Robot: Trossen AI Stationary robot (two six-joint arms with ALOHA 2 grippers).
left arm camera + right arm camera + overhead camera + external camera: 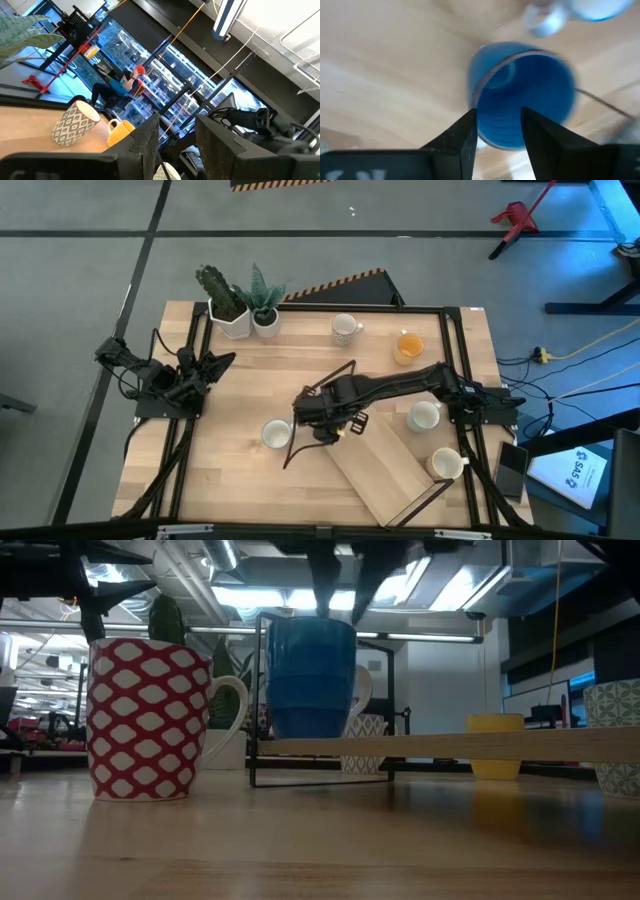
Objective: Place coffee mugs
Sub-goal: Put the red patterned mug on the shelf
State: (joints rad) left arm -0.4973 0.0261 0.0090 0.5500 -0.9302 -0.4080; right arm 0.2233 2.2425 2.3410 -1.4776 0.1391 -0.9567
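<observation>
The dark blue mug (312, 680) stands upright at the end of a tilted wooden board (450, 747); whether its base rests on the board does not show. My right gripper (499, 112) is above it, pointing down, open. One finger is outside the mug's wall and one is over its hollow (525, 100). In the high view the right arm hides the mug. A red-and-white mug (150, 720) stands on the table beside it. Other mugs stand on the table: a patterned white one (345, 328), an orange one (407, 347) and two white ones (423, 416) (447, 463). My left gripper (222, 363) waits, open, at the left side. My right gripper has let go of the blue mug's rim (479, 107) and moves up and away, with the wall between its spread fingers. I cannot tell whether either finger touches the wall. The mug stays upright.
A black wire rack frame (445, 310) runs round the table top. The wooden board (385, 465) lies slanting toward the near right corner. Two white pots with green plants (240, 310) stand at the far left. Bare wood (250, 385) lies between the two arms.
</observation>
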